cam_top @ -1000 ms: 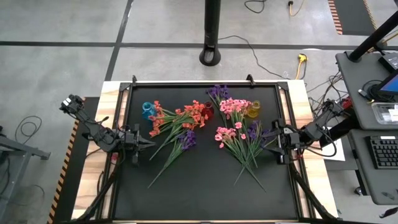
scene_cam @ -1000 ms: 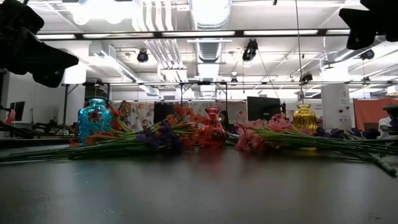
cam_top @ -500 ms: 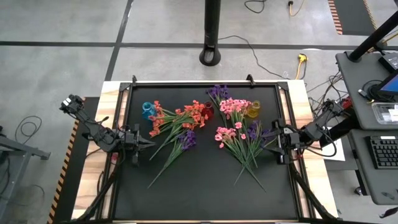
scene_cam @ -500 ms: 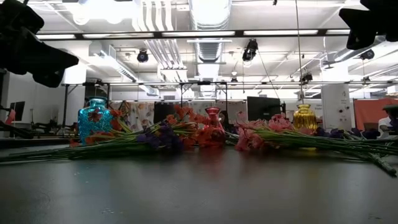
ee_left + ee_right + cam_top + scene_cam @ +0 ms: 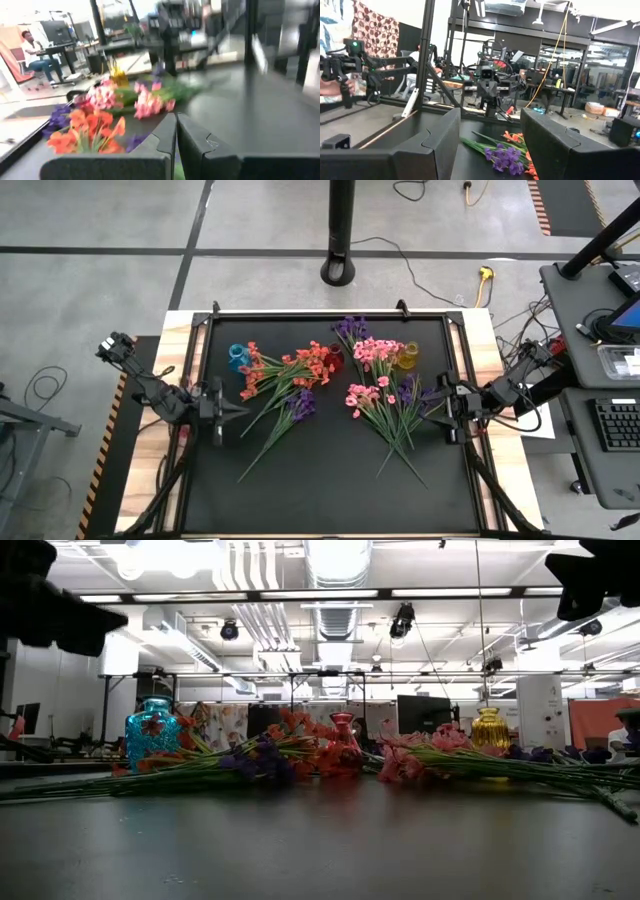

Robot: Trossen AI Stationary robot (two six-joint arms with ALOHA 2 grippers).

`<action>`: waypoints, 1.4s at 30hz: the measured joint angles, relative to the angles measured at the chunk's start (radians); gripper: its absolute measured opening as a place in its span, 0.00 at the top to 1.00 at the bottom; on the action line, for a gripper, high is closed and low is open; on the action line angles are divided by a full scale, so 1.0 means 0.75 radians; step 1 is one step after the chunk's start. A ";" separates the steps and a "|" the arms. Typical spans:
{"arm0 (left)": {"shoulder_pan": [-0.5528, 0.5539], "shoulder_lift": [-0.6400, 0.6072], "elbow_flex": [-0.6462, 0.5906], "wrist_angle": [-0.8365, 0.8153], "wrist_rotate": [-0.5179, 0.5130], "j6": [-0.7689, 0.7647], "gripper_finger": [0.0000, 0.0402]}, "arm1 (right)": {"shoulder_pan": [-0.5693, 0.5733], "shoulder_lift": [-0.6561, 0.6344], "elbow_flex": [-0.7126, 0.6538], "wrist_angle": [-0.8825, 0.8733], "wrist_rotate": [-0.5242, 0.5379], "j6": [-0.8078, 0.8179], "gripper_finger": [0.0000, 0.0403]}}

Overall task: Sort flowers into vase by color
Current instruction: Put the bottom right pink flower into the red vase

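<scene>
Your left pincer [image 5: 228,408], shut and empty, is nearest the orange-red spray with long green stem [image 5: 290,412]; its stem runs diagonally. Right pincer [image 5: 437,413] half-wide, empty.

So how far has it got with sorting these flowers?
Nothing looks done yet. The blue vase, red vase and yellow vase hold no stems; the flowers all lie on the table. Nothing is in hand: the left gripper is shut on nothing, the right gripper open, both at the table's sides. All the sorting is left.
</scene>
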 joint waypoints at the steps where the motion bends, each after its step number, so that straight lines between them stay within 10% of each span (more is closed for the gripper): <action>1: 0.000 0.000 0.000 0.057 0.003 -0.065 1.00 | 0.000 0.000 -0.001 0.002 -0.001 0.039 0.50; 5: 0.002 0.006 0.000 0.331 0.023 -0.512 1.00 | -0.003 0.001 0.000 0.120 0.044 0.329 0.50; 16: 0.005 0.005 0.000 0.920 -0.057 -0.278 1.00 | -0.012 0.205 0.192 0.007 0.358 0.650 0.50; 26: 0.007 0.019 0.000 0.930 -0.048 -0.047 1.00 | -0.015 0.490 0.591 -0.735 0.551 1.229 0.50; 34: 0.010 0.042 0.000 0.978 0.220 0.240 1.00 | -0.015 0.642 0.696 -0.958 0.597 1.433 0.50; 42: 0.013 0.187 0.088 0.737 -0.188 0.123 1.00 | -0.019 0.722 0.699 -0.835 0.630 1.401 0.50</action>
